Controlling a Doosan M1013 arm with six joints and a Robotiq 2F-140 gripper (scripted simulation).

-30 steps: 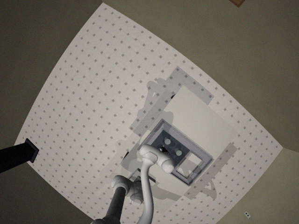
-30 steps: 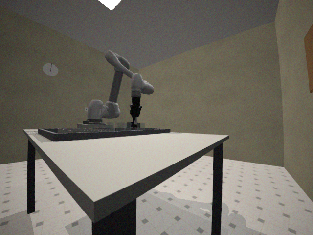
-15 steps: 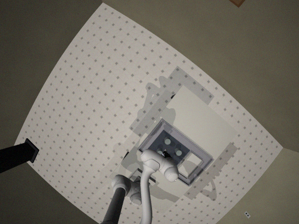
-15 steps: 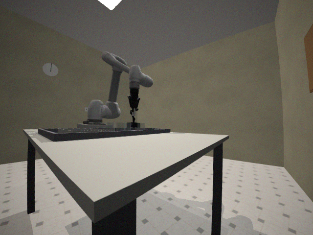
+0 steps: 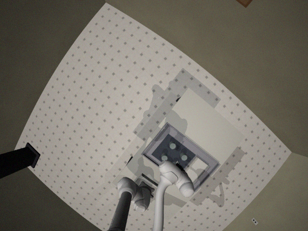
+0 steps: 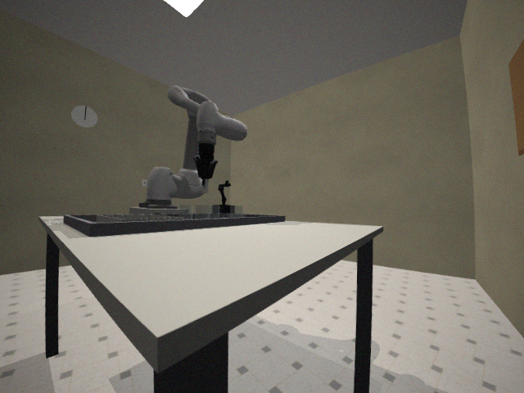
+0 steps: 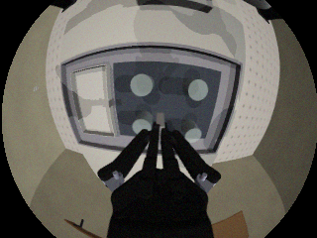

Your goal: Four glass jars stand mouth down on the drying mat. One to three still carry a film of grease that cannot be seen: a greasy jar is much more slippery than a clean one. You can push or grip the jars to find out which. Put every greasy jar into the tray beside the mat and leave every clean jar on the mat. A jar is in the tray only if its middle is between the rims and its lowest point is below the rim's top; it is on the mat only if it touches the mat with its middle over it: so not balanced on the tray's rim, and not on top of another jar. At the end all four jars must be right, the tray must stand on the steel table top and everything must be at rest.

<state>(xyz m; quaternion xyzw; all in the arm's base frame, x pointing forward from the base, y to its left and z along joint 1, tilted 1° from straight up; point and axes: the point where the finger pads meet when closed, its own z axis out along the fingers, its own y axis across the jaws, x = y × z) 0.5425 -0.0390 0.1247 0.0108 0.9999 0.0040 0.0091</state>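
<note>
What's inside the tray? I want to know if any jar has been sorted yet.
The tray shows only pale floor and shadow, no jar. All four jars stand on the mat. From above, the arm hides one corner.

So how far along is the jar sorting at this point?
Done: nothing sorted that shows. The tray holds no jar, and all four jars stand on the mat. In hand: the gripper is shut on nothing, above the mat by the near jars. Left: finding the greasy jars and moving them into the tray.
</note>
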